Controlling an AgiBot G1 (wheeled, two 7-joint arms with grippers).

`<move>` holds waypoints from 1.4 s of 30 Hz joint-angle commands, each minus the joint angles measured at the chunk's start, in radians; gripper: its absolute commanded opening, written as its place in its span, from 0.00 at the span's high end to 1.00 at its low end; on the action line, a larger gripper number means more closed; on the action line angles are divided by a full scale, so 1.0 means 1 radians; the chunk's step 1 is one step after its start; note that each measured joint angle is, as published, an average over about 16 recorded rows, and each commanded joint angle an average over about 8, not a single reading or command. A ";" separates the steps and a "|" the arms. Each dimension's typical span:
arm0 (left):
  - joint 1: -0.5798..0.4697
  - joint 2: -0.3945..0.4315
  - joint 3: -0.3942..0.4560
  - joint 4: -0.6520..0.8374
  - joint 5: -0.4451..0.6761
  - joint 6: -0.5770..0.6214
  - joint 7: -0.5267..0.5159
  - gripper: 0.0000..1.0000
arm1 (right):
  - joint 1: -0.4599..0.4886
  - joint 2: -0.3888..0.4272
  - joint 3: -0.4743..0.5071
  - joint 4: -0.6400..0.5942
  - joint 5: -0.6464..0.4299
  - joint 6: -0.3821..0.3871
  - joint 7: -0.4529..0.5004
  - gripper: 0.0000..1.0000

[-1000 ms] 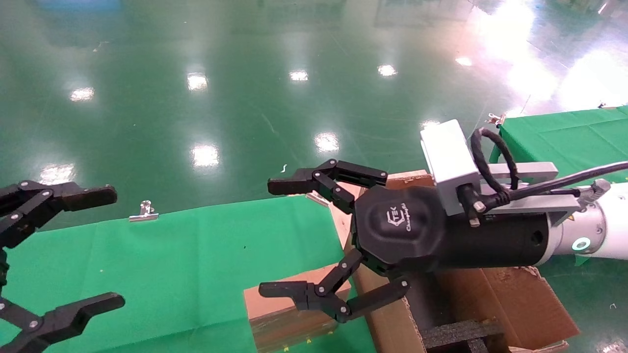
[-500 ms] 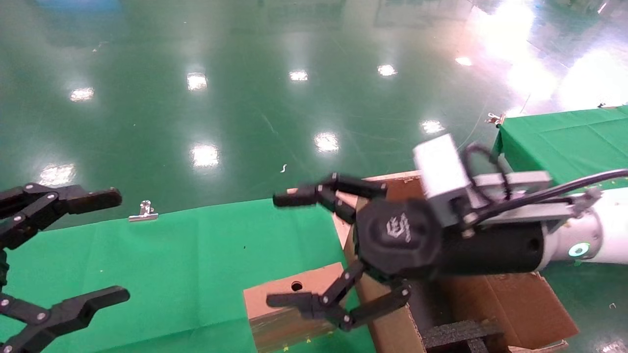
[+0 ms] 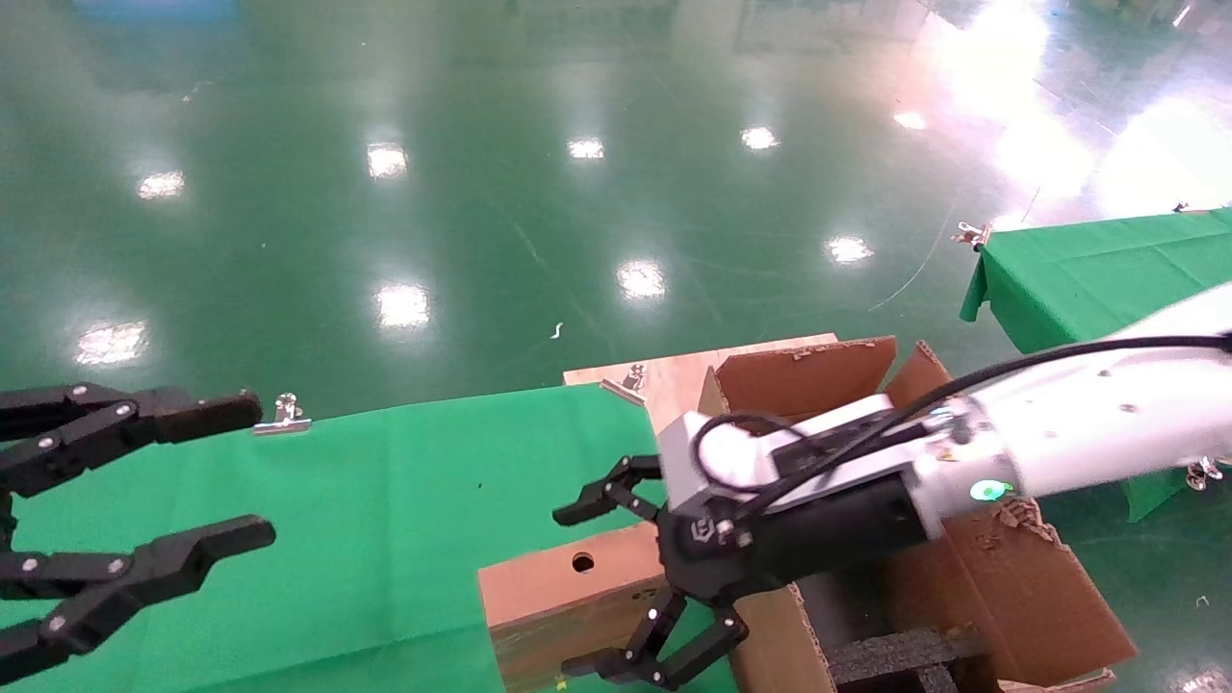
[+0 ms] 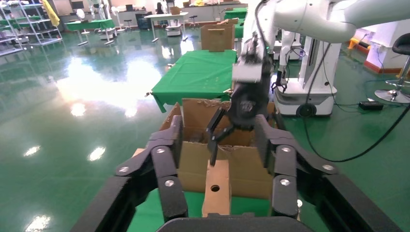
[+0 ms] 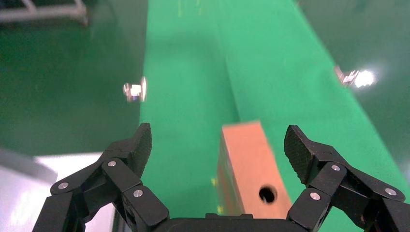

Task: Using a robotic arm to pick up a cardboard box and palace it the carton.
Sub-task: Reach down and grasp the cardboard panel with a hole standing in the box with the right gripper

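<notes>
The small brown cardboard box [image 3: 563,602] with a round hole lies on the green cloth table [image 3: 385,500], next to the large carton [image 3: 1011,587]. The white robotic arm [image 3: 1088,433] reaches down from the right. Its black right gripper [image 3: 571,592] is open and straddles the box, one finger on each side, apart from it. In the right wrist view the box [image 5: 251,164] lies between the spread fingers of the right gripper [image 5: 220,142]. My left gripper [image 3: 252,470] is open and empty at the far left. In the left wrist view the box [image 4: 216,186] lies in front of the carton [image 4: 241,166].
Black foam blocks [image 3: 895,654] sit inside the carton, whose flaps are torn. Metal clips [image 3: 284,414] [image 3: 630,377] hold the cloth at the table's far edge. A second green-covered table [image 3: 1088,269] stands at the right. Glossy green floor lies beyond.
The right gripper has dropped and swung down from above the carton's edge, so its open fingers now straddle the box. The left gripper has shifted slightly inward.
</notes>
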State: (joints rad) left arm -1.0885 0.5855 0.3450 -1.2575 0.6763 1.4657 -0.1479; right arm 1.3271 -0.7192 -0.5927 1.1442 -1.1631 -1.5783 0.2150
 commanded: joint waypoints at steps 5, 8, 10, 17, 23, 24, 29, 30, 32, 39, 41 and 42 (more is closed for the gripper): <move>0.000 0.000 0.000 0.000 0.000 0.000 0.000 1.00 | 0.102 -0.071 -0.116 -0.059 -0.128 0.002 -0.030 0.00; 0.000 0.000 0.000 0.000 0.000 0.000 0.000 1.00 | 0.146 -0.107 -0.160 -0.090 -0.181 0.007 -0.056 0.00; 0.000 0.000 0.000 0.000 0.000 0.000 0.000 1.00 | 0.172 -0.129 -0.185 -0.112 -0.213 0.009 -0.075 0.00; 0.000 0.000 0.000 0.000 0.000 0.000 0.000 1.00 | 0.253 -0.205 -0.270 -0.179 -0.312 0.007 -0.140 0.00; 0.000 0.000 0.000 0.000 0.000 0.000 0.000 1.00 | 0.304 -0.270 -0.345 -0.218 -0.374 0.005 -0.181 0.00; 0.000 0.000 0.000 0.000 0.000 0.000 0.000 0.95 | 0.309 -0.279 -0.357 -0.223 -0.380 0.005 -0.186 0.00; 0.000 0.000 0.000 0.000 0.000 0.000 0.000 0.32 | 0.326 -0.314 -0.403 -0.246 -0.398 0.005 -0.203 0.21; 0.000 0.000 0.000 0.000 0.000 0.000 0.000 0.20 | 0.329 -0.320 -0.411 -0.251 -0.402 0.005 -0.205 0.34; 0.000 0.000 0.000 0.000 0.000 0.000 0.000 0.00 | 0.334 -0.328 -0.423 -0.260 -0.408 0.005 -0.208 0.59; 0.000 0.000 0.000 0.000 0.000 0.000 0.000 0.00 | 0.340 -0.335 -0.434 -0.269 -0.415 0.004 -0.208 1.00; 0.000 0.000 0.000 0.000 0.000 0.000 0.000 0.00 | 0.339 -0.333 -0.431 -0.266 -0.414 0.004 -0.208 1.00; 0.000 0.000 0.000 0.000 0.000 0.000 0.000 0.00 | 0.338 -0.333 -0.430 -0.265 -0.413 0.004 -0.208 1.00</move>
State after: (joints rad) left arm -1.0882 0.5853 0.3451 -1.2571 0.6758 1.4654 -0.1477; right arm 1.6651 -1.0520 -1.0234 0.8784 -1.5758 -1.5738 0.0067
